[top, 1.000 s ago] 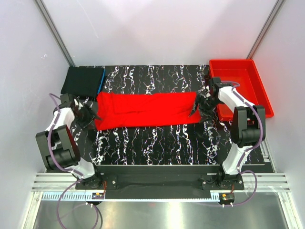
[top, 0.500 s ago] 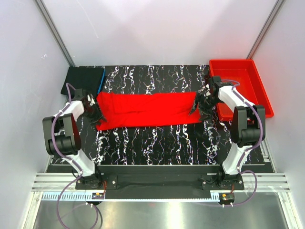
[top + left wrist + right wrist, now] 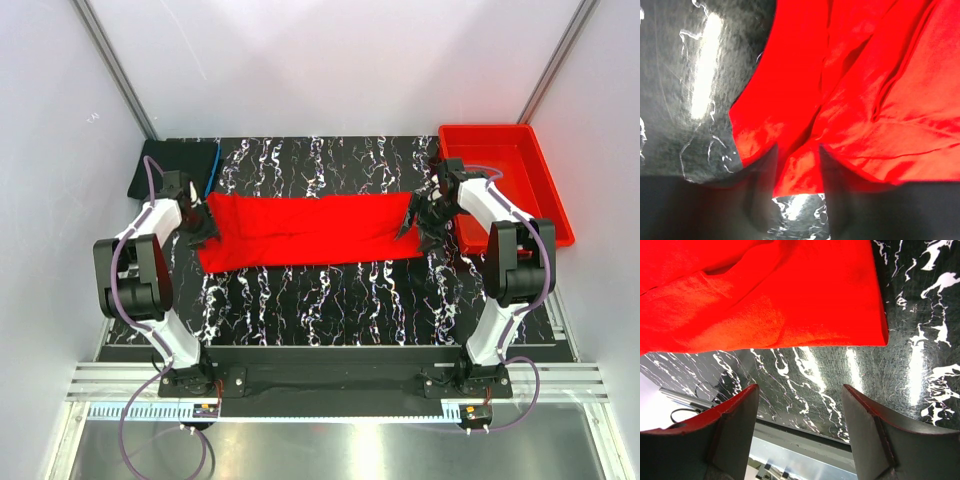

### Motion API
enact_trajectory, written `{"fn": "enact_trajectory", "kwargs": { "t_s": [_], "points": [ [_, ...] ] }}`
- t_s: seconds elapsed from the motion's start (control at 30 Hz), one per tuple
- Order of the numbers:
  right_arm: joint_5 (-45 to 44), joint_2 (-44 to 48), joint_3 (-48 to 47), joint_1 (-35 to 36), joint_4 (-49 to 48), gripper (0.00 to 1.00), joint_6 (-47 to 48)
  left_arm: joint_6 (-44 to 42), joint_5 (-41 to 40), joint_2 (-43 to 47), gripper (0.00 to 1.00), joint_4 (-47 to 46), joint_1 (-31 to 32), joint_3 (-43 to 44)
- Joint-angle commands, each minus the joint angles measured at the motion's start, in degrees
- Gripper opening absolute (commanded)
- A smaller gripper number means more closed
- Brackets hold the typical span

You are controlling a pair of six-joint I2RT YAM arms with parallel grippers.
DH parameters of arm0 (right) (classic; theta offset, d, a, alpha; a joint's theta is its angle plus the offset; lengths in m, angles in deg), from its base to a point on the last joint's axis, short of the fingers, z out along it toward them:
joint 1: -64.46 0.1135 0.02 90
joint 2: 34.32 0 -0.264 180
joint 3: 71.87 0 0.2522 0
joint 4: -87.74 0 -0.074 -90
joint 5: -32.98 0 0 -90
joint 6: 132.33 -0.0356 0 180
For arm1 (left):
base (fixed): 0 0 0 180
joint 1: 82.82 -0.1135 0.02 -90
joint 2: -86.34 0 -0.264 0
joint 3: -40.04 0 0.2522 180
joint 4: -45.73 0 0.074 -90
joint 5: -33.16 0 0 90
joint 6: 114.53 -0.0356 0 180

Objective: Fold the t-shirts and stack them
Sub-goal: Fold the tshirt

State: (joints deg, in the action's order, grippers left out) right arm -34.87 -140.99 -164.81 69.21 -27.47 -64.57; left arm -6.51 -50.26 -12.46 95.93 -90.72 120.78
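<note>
The red t-shirt (image 3: 310, 230) lies as a long folded strip across the marbled black table (image 3: 330, 300). A folded black t-shirt (image 3: 185, 155) with a blue edge (image 3: 213, 165) lies at the far left corner. My left gripper (image 3: 200, 228) is at the strip's left end. In the left wrist view its fingers (image 3: 765, 170) stand a little apart astride the red t-shirt's (image 3: 865, 90) hem, with my left gripper (image 3: 797, 155) open. My right gripper (image 3: 415, 225) hovers at the right end. In the right wrist view it (image 3: 800, 390) is open over bare table, just short of the red cloth (image 3: 765, 295).
A rigid red plastic bin (image 3: 510, 170) stands at the far right, close behind the right arm. White walls enclose the table on three sides. The arm bases sit on a rail (image 3: 330, 385) at the near edge.
My left gripper has moved away from the near edge along the shirt's left end, and its jaws have narrowed around the hem. The right arm has stayed still.
</note>
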Motion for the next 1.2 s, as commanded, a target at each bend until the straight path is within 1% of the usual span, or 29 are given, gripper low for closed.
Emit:
{"fn": "enact_trajectory", "kwargs": {
  "t_s": [0.0, 0.03, 0.07, 0.13, 0.2, 0.33, 0.43, 0.5, 0.57, 0.67, 0.7, 0.73, 0.8, 0.97, 1.03, 1.1, 1.13, 1.17],
  "points": [
    [0.7, 0.3, -2.4, 0.1, 0.1, 0.74, 0.3, 0.9, -2.6, 3.4, 0.62, 0.5, -0.1, -1.0],
    [0.8, 0.2, -2.5, 0.2, 0.0, 0.74, 0.2, 0.4, -2.3, 3.4, 0.66, 0.0, -0.2, -1.9],
    [1.1, 0.2, -2.5, 0.2, -0.1, 0.74, 0.1, 0.1, -1.8, 3.0, 0.66, -0.2, -0.3, -1.9],
    [1.5, -0.1, -2.5, 0.2, -0.3, 0.73, -0.2, -0.4, 0.1, -0.1, 0.65, 0.3, -0.1, -1.3],
    [1.6, 0.0, -2.6, 0.2, -0.5, 0.73, -0.4, -0.5, 0.2, -1.6, 0.60, -0.1, 0.3, -1.0],
    [1.4, 0.5, -2.4, 0.2, -0.5, 0.74, -0.4, -0.4, 1.8, -2.4, 0.48, -1.6, 0.9, -0.7],
    [1.3, 0.7, -2.0, 0.1, -0.5, 0.74, -0.4, -0.1, 3.0, -3.1, 0.44, -1.7, 1.4, -0.1],
    [1.3, 0.9, -1.7, 0.1, -0.5, 0.74, -0.4, 0.1, 4.1, -3.1, 0.40, -2.1, 1.5, -0.1],
    [1.4, 0.9, -1.4, 0.2, -0.6, 0.73, -0.4, 0.1, 4.1, -3.2, 0.31, -2.2, 1.6, 0.1],
    [1.2, 0.9, -1.5, 0.1, -0.4, 0.74, -0.3, 0.0, 4.7, -3.5, 0.21, -1.9, 1.6, 0.6],
    [1.2, 1.1, -1.6, 0.1, -0.4, 0.73, -0.2, 0.0, 4.7, -3.4, 0.23, -1.8, 1.6, 0.5],
    [1.1, 0.9, -1.7, 0.1, -0.3, 0.73, -0.2, 0.3, 4.7, -3.3, 0.27, -1.8, 1.7, 0.4],
    [1.2, 0.9, -1.9, 0.2, -0.4, 0.73, -0.2, 0.5, 3.8, -3.0, 0.43, -1.6, 1.6, 0.3],
    [1.3, 0.6, -1.9, 0.2, -0.4, 0.74, -0.1, 0.6, 4.7, -3.9, 0.44, -1.8, 1.7, -0.4],
    [1.3, 0.5, -2.1, 0.2, -0.4, 0.73, -0.3, 0.7, 5.1, -4.2, 0.38, -2.3, 1.7, -0.5],
    [1.3, 0.4, -2.2, 0.2, -0.2, 0.74, -0.3, 0.7, 4.7, -4.4, 0.26, -2.3, 1.7, -0.2],
    [1.4, 0.4, -2.2, 0.1, -0.3, 0.74, -0.3, 0.7, 4.2, -4.4, 0.13, -2.1, 1.7, 0.2],
    [1.2, 0.4, -2.2, 0.2, -0.3, 0.73, -0.2, 0.6, 3.6, -4.2, 0.08, -1.5, 1.7, 1.0]
  ]
}}
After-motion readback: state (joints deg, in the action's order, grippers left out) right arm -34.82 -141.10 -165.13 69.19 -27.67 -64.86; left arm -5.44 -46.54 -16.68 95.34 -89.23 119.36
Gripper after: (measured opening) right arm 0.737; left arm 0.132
